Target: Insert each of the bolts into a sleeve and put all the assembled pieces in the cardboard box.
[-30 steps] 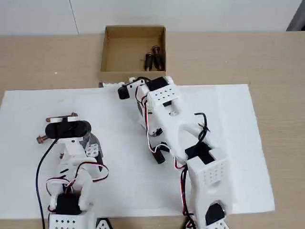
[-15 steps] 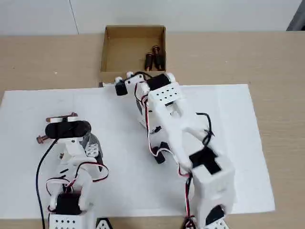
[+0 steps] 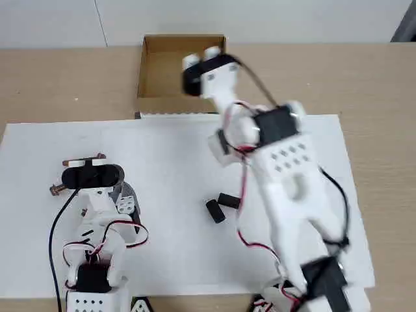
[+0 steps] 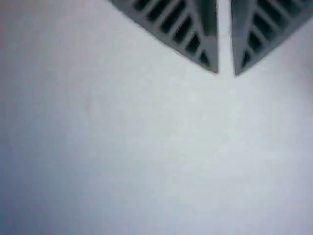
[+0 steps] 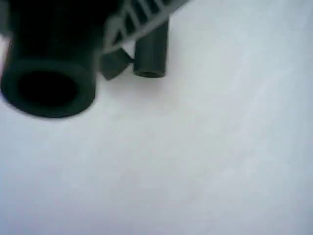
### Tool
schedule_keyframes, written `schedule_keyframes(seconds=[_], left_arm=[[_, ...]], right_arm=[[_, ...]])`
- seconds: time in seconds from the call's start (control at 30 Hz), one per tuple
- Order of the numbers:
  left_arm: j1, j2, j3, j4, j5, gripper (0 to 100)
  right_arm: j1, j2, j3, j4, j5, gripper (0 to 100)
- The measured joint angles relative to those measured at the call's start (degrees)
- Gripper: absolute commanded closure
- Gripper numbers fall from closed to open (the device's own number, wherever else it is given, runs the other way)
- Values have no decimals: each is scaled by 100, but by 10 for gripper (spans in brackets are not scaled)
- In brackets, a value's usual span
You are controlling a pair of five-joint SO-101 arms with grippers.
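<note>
Two black sleeves [image 3: 219, 206] lie side by side on the white paper [image 3: 162, 253] near its middle. The right wrist view shows three sleeves: one large sleeve [image 5: 49, 78] in the gripper showing its open bore, and these two farther off. My right gripper [image 5: 117, 54] hangs just above them, and holds a third sleeve. The right arm [image 3: 279, 162] arches over the paper and covers the right side of the cardboard box [image 3: 140, 71]. My left gripper [image 4: 226, 72] is shut over bare paper at the left. A brown bolt [image 3: 57, 189] lies beside the left gripper [image 3: 91, 175].
A second brownish bolt end [image 3: 99, 156] shows just beyond the left gripper. The box sits on the wooden table [image 3: 364, 78] past the paper's far edge. The paper between the two arms is bare but for the two black sleeves.
The right arm has risen from the box's front edge and swung back. It now covers the pieces in the box, and the two sleeves lie uncovered. The left arm has not moved.
</note>
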Motion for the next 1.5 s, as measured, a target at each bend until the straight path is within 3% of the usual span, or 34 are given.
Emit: schedule_keyframes(seconds=[0.23, 0.43, 0.87, 1.07, 1.3, 1.5], left_arm=[[-554, 0, -62, 0, -44, 994], [-985, 0, -703, 185, -659, 994], [-1521, 149, -1881, 993, -1644, 994], [-1705, 1565, -3024, 1037, -1662, 994], [-2048, 4158, -4897, 1767, -1732, 994], [-2110, 6127, -6374, 2409, -2576, 994]], right_arm=[[1046, -1248, 1336, 0, -598, 996], [1767, -2338, 2585, 0, -624, 996], [2462, -3341, 4062, -167, -642, 996], [2462, -3341, 4114, -167, -642, 996], [2462, -3358, 4114, -167, -642, 996], [2462, -3367, 4369, -264, -642, 996]])
